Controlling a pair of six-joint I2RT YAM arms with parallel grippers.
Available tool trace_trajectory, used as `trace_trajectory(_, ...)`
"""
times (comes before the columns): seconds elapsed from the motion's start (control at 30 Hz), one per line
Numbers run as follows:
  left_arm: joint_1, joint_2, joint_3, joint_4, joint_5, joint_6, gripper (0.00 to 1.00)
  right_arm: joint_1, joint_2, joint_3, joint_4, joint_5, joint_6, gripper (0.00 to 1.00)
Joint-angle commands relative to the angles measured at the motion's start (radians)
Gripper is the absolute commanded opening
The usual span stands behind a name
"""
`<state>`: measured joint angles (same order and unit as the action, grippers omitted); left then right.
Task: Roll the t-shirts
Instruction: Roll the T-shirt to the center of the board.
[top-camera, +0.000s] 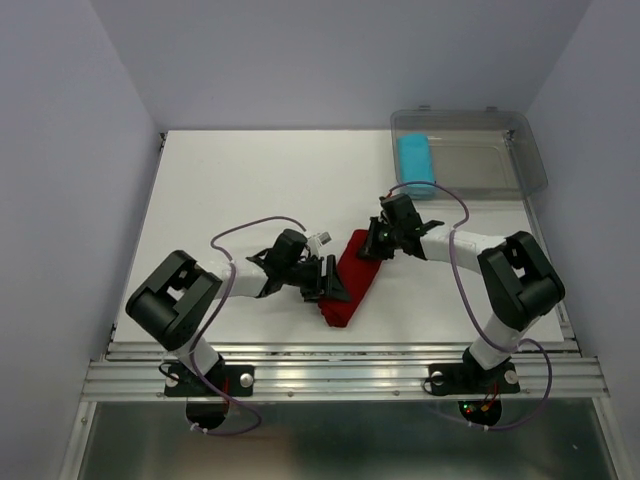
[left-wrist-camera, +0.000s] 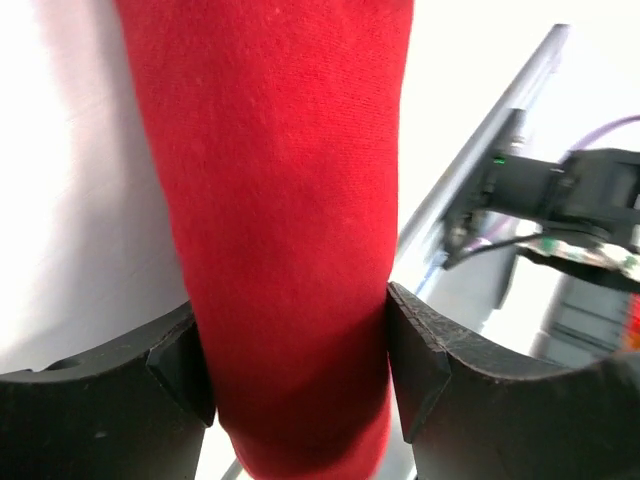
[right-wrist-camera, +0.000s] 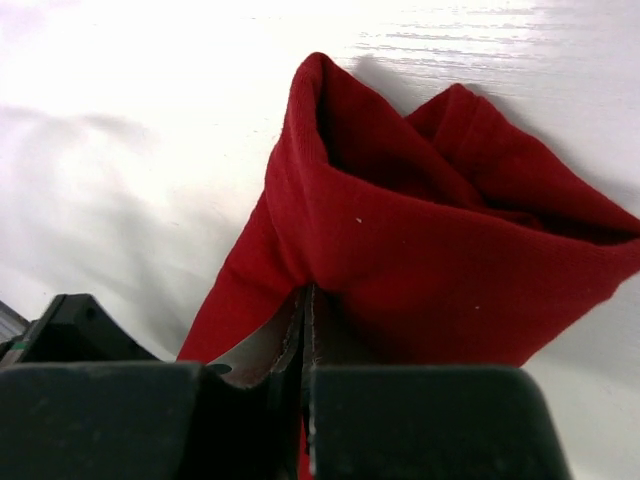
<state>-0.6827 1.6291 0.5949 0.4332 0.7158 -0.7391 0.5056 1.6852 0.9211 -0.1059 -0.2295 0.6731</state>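
Left pincer (left-wrist-camera: 295, 375) open astride dark red shirt (left-wrist-camera: 280, 180) — right pincer (right-wrist-camera: 305, 300) pinched on its far end

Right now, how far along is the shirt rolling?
Done: a blue roll lies in the clear bin. In hand: the red shirt is a narrow bundle mid-table. The right tool pinches one end and the left tool straddles the other, grip unclear. Left: finishing that roll, then probably binning it.

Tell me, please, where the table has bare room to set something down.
Free: the table at far left and far middle, up to the bin. Crowded: the centre, where the left gripper and right gripper meet the red shirt.
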Motion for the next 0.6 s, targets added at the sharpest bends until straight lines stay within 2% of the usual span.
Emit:
trace_trajectory(0.0, 0.005, -0.124, 0.089, -0.319, -0.145, 0.156, 0.71, 0.016, 0.039, 0.028, -0.005, 0.056, -0.004, 0.01)
trace_trajectory(0.2, 0.008, -0.267, 0.197, -0.542, -0.369, 0.199, 0.71, 0.016, 0.065, 0.019, -0.012, 0.076, 0.003, 0.01)
trace_trajectory(0.27, 0.008, -0.304, 0.217, -0.559, -0.414, 0.192, 0.69, 0.016, 0.056, 0.01, -0.009, 0.078, 0.005, 0.01)
trace_trajectory(0.4, -0.011, -0.347, 0.207, -0.493, -0.389, 0.13, 0.58, 0.016, 0.042, -0.007, -0.008, 0.091, 0.006, 0.01)
trace_trajectory(0.5, -0.041, -0.342, 0.192, -0.441, -0.345, 0.052, 0.35, 0.016, 0.038, -0.018, -0.009, 0.093, 0.014, 0.01)
trace_trajectory(0.53, -0.07, -0.334, 0.197, -0.42, -0.358, 0.031, 0.21, 0.016, 0.036, -0.019, -0.009, 0.093, 0.017, 0.01)
trace_trajectory(0.57, -0.084, -0.33, 0.197, -0.412, -0.369, 0.021, 0.12, 0.016, 0.034, -0.022, -0.008, 0.093, 0.02, 0.01)
